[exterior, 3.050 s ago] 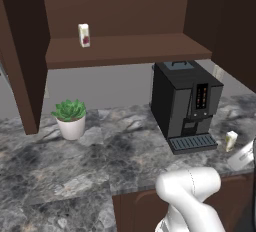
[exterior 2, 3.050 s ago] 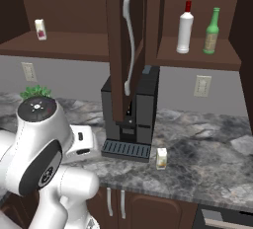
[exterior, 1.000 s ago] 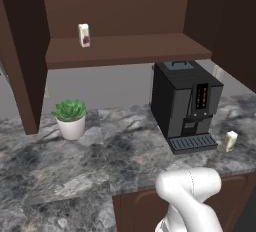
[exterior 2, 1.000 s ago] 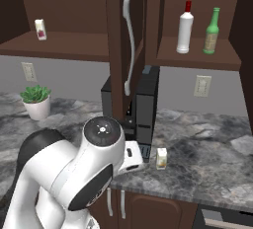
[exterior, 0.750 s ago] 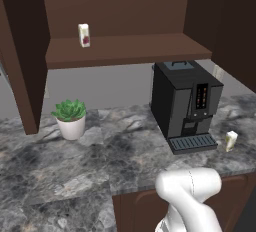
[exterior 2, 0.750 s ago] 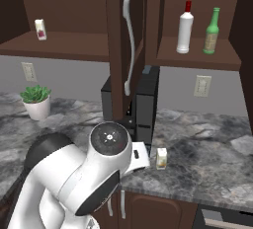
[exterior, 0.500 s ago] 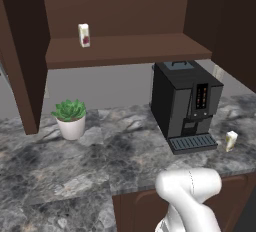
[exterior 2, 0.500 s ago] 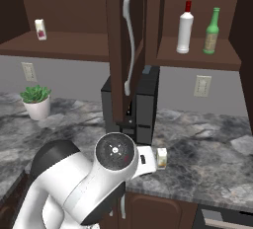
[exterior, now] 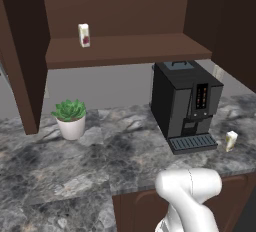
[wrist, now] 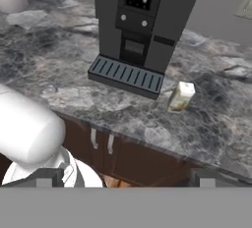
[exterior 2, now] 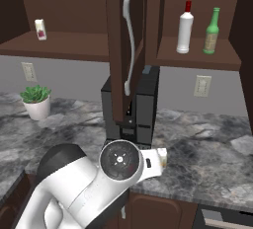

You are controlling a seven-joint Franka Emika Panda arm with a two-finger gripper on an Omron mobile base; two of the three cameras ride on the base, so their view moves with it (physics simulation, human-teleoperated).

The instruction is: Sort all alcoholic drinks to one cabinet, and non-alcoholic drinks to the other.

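Arm swung rightward, now partly hiding cream carton beside coffee machine, pincer open and empty

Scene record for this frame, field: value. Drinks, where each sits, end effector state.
green bottle: upright in narrower cabinet, beside white bottle
white carton: on wide cabinet shelf
cream carton: on counter, right of coffee machine drip tray
plant: on counter, left
end effector: fingers spread wide, open and empty
sorting: cream carton not yet shelved
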